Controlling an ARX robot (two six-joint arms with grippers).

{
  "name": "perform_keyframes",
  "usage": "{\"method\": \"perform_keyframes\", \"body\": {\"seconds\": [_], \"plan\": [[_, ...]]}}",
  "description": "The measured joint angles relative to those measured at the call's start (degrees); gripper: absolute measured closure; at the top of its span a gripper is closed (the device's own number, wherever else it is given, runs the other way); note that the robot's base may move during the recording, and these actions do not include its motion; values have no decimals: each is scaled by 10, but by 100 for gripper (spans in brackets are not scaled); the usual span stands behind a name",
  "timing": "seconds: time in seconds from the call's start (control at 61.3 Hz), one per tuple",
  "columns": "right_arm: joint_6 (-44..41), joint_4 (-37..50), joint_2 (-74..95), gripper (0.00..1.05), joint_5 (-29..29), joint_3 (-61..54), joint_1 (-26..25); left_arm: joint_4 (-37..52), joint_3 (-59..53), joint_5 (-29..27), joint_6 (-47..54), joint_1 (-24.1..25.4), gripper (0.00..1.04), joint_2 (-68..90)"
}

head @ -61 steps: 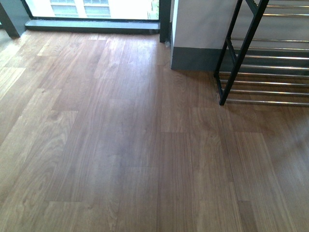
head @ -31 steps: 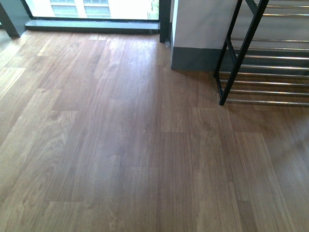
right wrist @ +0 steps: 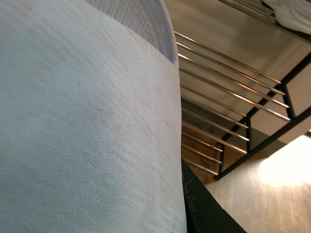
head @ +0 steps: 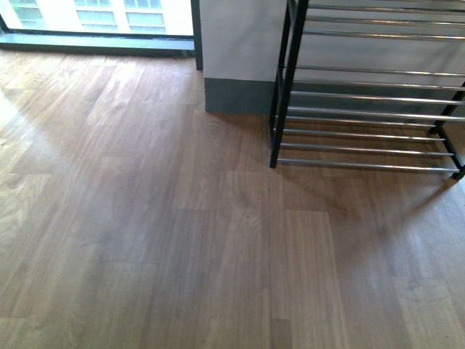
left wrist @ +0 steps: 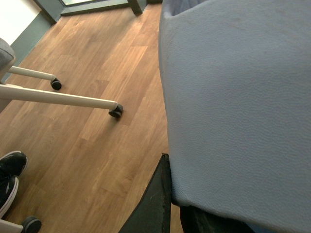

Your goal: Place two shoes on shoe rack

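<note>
The shoe rack [head: 363,94], black-framed with chrome bars, stands at the upper right of the front view against a pale wall; neither arm shows there. In the left wrist view a shoe's pale grey-blue upper [left wrist: 238,97] fills the right half of the frame, and my left gripper [left wrist: 172,206] is shut on it, one dark finger [left wrist: 153,204] pressed against its edge. In the right wrist view the other shoe's white textured upper [right wrist: 82,126] fills most of the frame, my right gripper [right wrist: 182,204] shut on it. Behind it run the rack's bars [right wrist: 228,92]. Both shoes' uppers are in view.
Wood floor [head: 145,218] spreads in front of the rack. A window sill [head: 94,40] runs along the back left. The left wrist view shows chair legs on castors [left wrist: 115,111] and a black shoe [left wrist: 9,170] on the floor. Something pale [right wrist: 294,12] lies on an upper rack tier.
The front view has swung right and closer: the rack has shifted from the far right edge toward the middle, and its full lower width now shows.
</note>
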Motion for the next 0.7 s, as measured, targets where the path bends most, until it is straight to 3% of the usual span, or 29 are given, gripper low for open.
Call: {"method": "perform_keyframes", "body": {"seconds": [0.701], "plan": [[0,0,1,103,0,-1,-1,0,0,0,0,0,103,1]]}}
